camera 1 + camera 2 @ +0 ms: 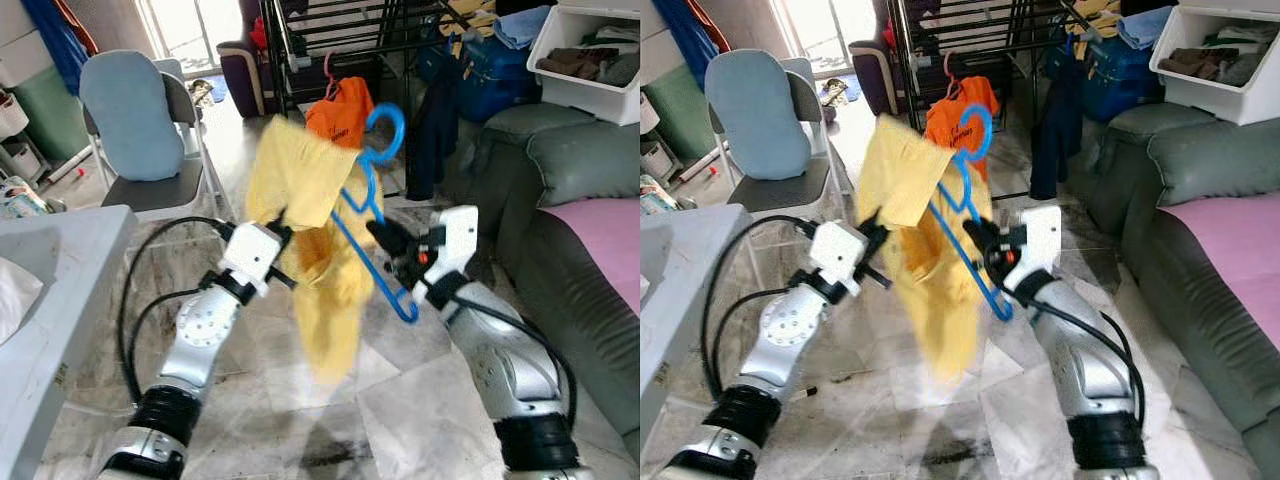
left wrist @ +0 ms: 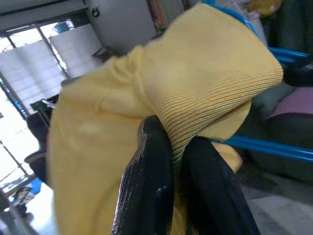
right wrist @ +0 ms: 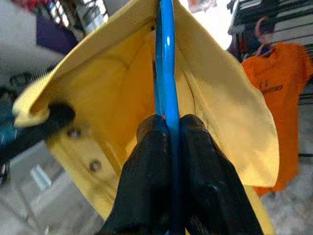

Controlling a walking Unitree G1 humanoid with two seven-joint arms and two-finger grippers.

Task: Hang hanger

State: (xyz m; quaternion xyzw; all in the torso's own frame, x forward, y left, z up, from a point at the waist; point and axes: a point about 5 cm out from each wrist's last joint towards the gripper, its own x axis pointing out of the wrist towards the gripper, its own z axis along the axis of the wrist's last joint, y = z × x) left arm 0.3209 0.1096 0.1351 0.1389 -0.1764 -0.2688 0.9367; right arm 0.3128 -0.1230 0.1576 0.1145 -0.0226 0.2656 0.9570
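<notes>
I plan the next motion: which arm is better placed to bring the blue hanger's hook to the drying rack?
Probably the right. The right gripper is shut on the blue hanger, hook up toward the drying rack. The left gripper pinches the yellow garment.

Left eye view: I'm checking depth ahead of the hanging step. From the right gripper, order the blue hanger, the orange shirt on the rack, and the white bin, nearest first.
From the right gripper:
1. Blue hanger, clamped in its fingers.
2. Orange shirt, hanging on the rack straight ahead.
3. White bin, far off to the right above the sofa.
</notes>
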